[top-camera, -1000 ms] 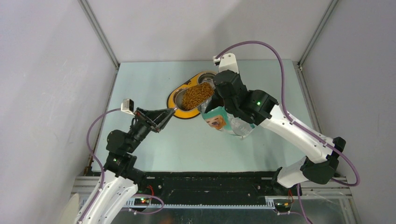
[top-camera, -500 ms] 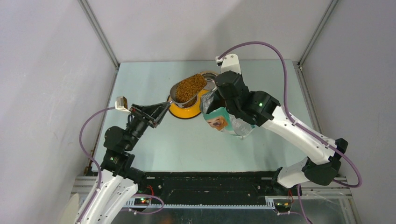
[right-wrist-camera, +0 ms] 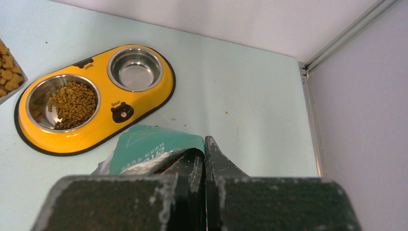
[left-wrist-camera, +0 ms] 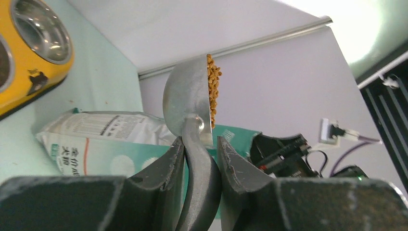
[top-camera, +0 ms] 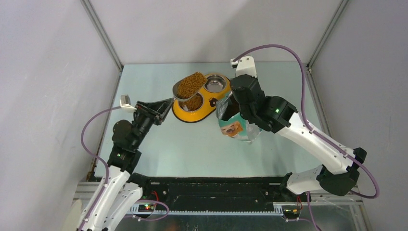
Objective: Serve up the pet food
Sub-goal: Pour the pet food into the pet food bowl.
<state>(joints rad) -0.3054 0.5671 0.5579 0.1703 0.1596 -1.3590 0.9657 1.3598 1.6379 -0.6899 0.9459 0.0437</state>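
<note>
A grey metal scoop [top-camera: 184, 92] heaped with brown pet food [top-camera: 190, 82] hangs over the left cup of a yellow double bowl [top-camera: 194, 114]. My left gripper [left-wrist-camera: 199, 142] is shut on the scoop's handle; in the left wrist view the scoop [left-wrist-camera: 185, 101] shows side-on, with pet food [left-wrist-camera: 213, 86] at its rim. More pet food [right-wrist-camera: 72, 103] lies in the left cup, and the right cup [right-wrist-camera: 134, 68] is bare steel. My right gripper [right-wrist-camera: 205, 144] is shut on the top edge of the teal-and-white bag [right-wrist-camera: 149, 142], which stands to the right of the bowl.
The bag [top-camera: 234, 128] stands just right of the yellow bowl, and the right arm's forearm slants across the table's right half. White walls and metal frame posts close in the table at the back and both sides.
The loaded scoop has travelled left and away from the bag's mouth to above the left cup. The right arm has shifted the bag a little to the right, uncovering the bowl.
</note>
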